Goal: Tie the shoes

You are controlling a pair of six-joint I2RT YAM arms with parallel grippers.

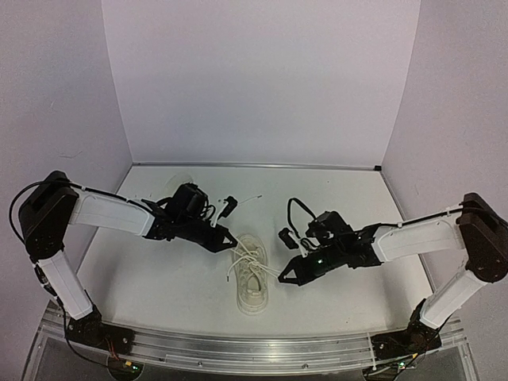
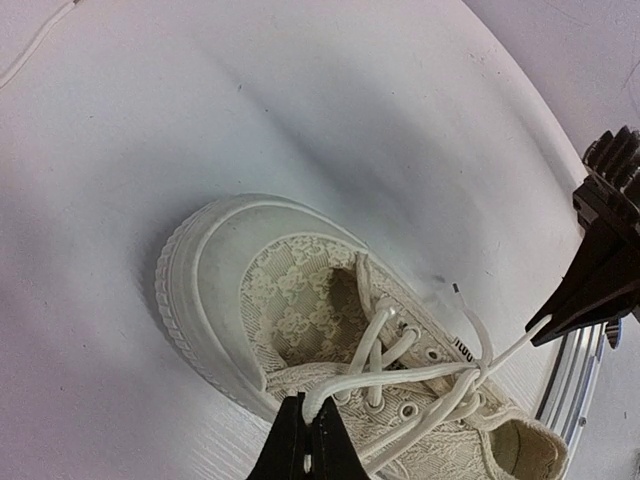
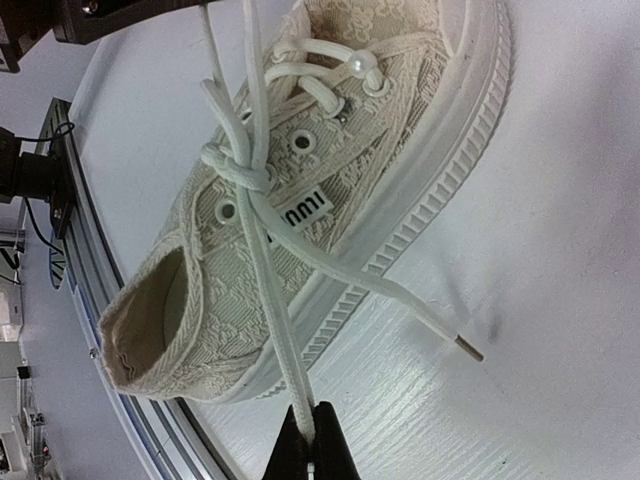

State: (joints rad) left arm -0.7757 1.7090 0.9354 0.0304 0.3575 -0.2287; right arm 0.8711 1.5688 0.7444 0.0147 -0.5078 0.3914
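You have one shoe (image 1: 252,284) on the white table (image 1: 151,278). It stands on its sole about midway between the two arms, with the heel opening toward the near rail and the toe cap pointing at the back wall.

Your left gripper (image 1: 230,243) sits just off the toe end, on the shoe's left, with its jaws pressed together on a strand of lace (image 2: 390,378). In the left wrist view the black fingertips meet around that white cord. It runs taut across the eyelets to a knot (image 2: 478,374) over the tongue.

Your right gripper (image 1: 283,279) is low on the shoe's right side, beside the eyelets, and it too is clamped down on lace. The right wrist view shows a second strand (image 3: 272,300) running straight from the pinched tips up to the same knot. The two held strands lead away from the knot in opposite directions.

A loose lace end (image 3: 400,298) trails from the knot over the side of the sole and sticks out in the air, its tip above the table just beside the shoe
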